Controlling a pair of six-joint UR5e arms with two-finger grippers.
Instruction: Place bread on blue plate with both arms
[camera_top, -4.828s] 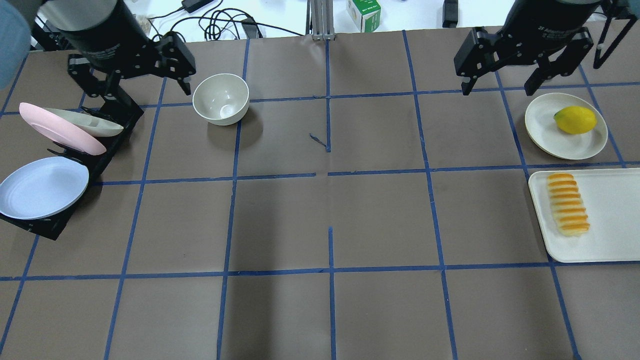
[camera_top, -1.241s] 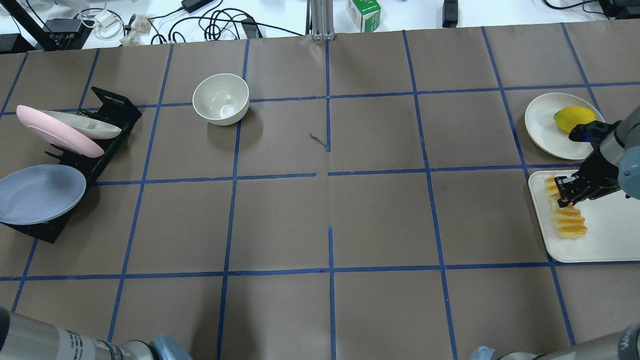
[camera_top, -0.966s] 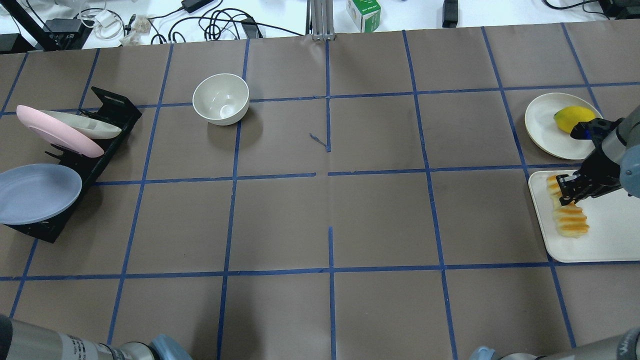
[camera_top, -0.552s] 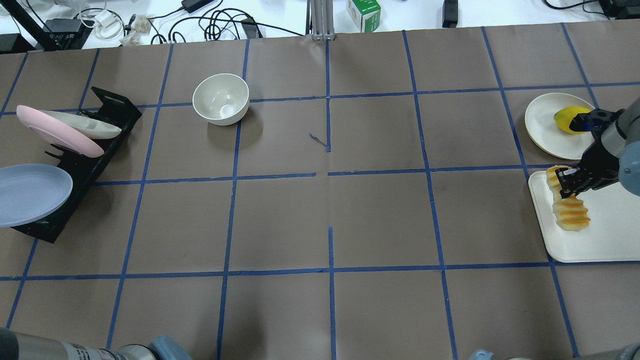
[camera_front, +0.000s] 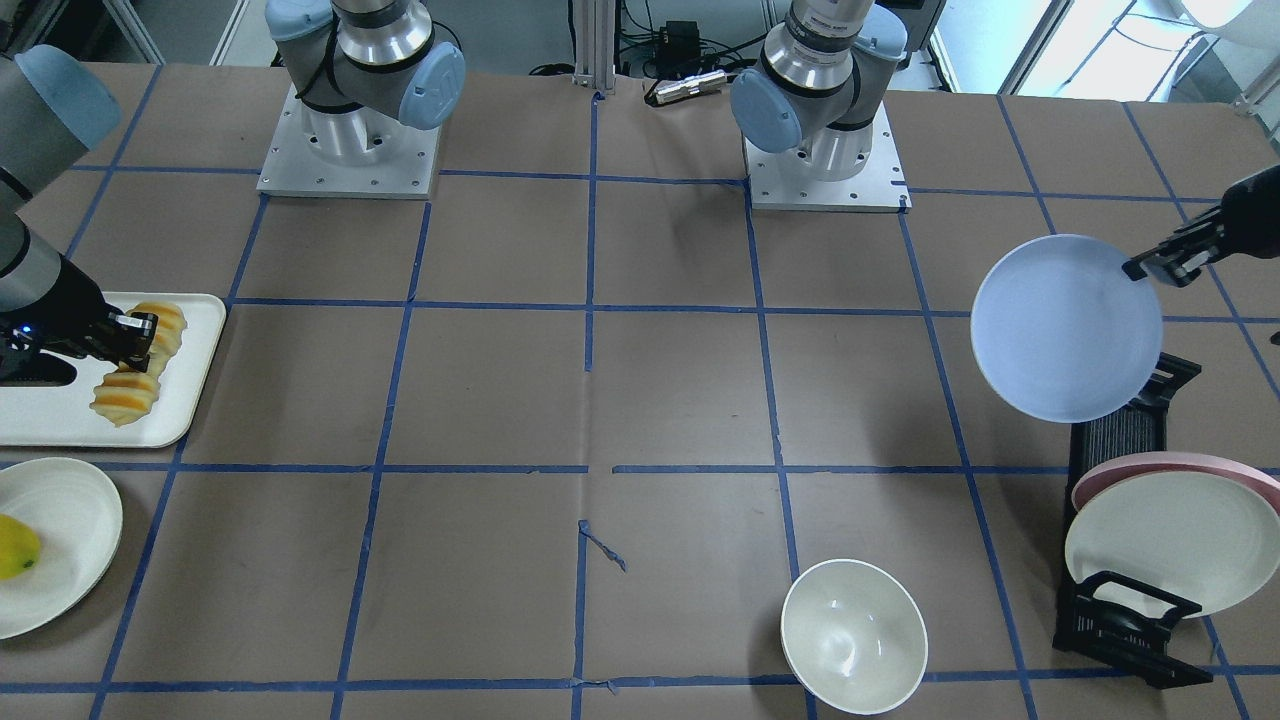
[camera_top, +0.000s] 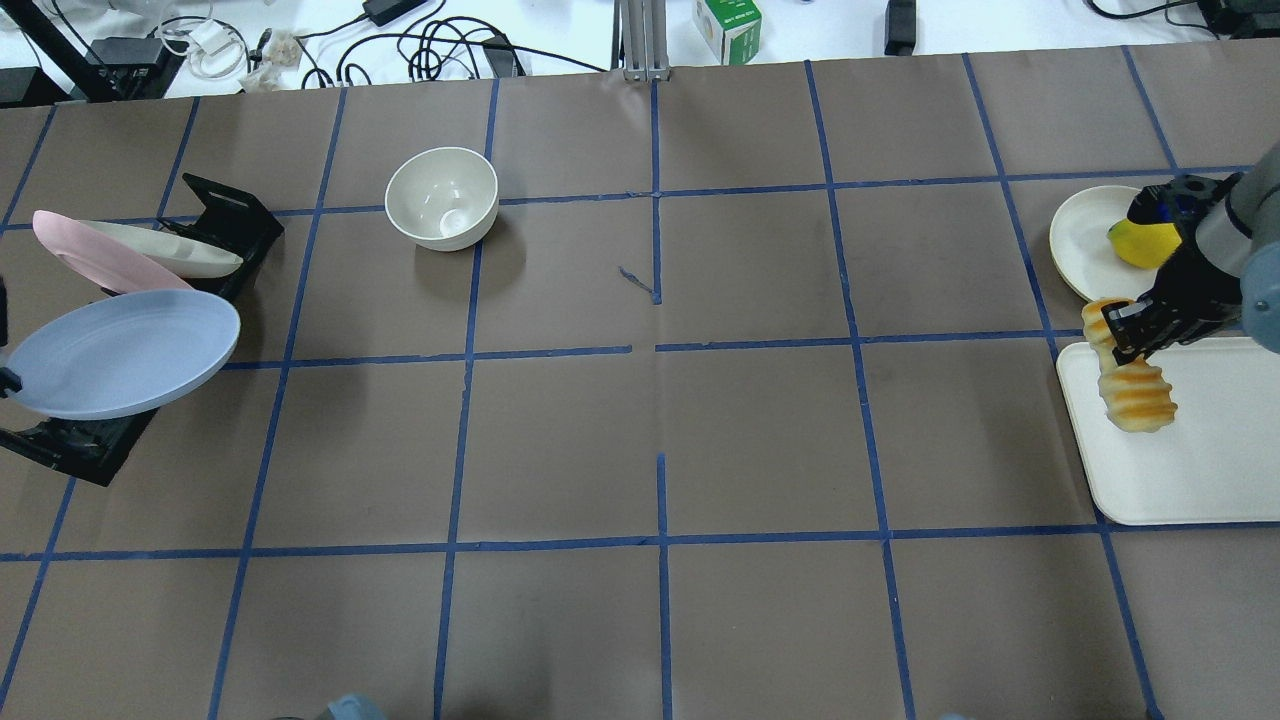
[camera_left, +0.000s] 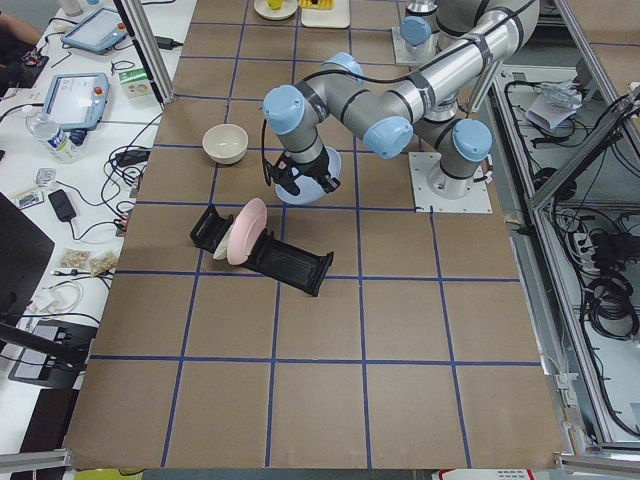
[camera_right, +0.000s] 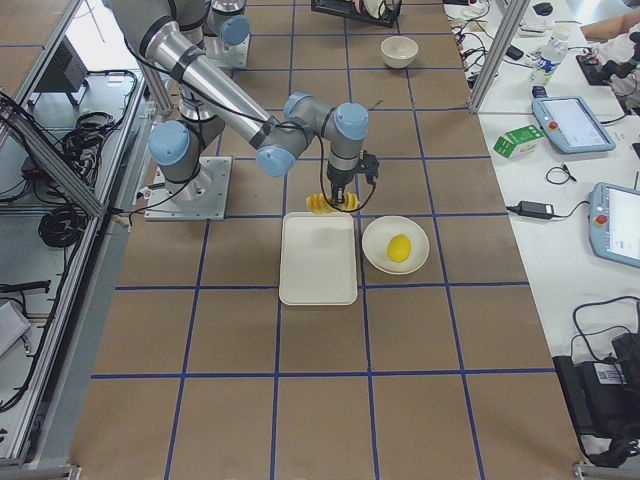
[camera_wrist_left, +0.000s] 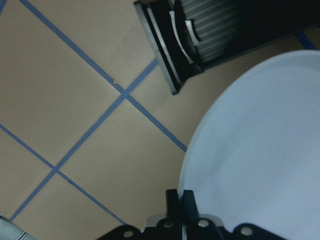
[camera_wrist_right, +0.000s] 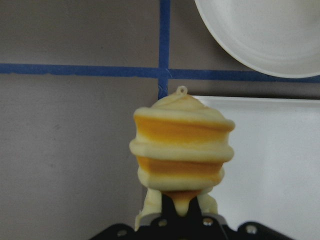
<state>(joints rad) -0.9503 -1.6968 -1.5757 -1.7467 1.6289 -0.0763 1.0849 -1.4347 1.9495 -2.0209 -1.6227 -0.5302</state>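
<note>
At the left edge of the worktop (camera_top: 560, 440), we see the left gripper (camera_front: 1145, 268) closed on the rim of the blue plate (camera_top: 120, 352). It holds the plate tilted in the air over the end of a black dish rack (camera_top: 228, 208) nearest the robot. Pinching only the rim seems meant to keep the plate's face free for a load. In the rack beyond it lean a pink plate (camera_top: 100, 262) and a cream plate (camera_top: 190, 255). Further right, toward the far edge, a cream bowl (camera_top: 442, 197) stands alone, well apart from both arms. We judge the middle of the worktop, between the two arms, the likely meeting ground. At the right edge, the right gripper (camera_top: 1125, 335) is clamped across the bread (camera_top: 1130, 385) partway along its ridges, so the loaf's longer end droops over the far left corner of a white tray (camera_top: 1200, 460). The bread looks clear of the tray, though we cannot be certain. Just beyond, toward the far right corner, a yellow fruit (camera_top: 1145, 243) sits on a cream dish (camera_top: 1080, 240), partly hidden by the arm. We judge both things picked up and the bread not yet on the plate.
</note>
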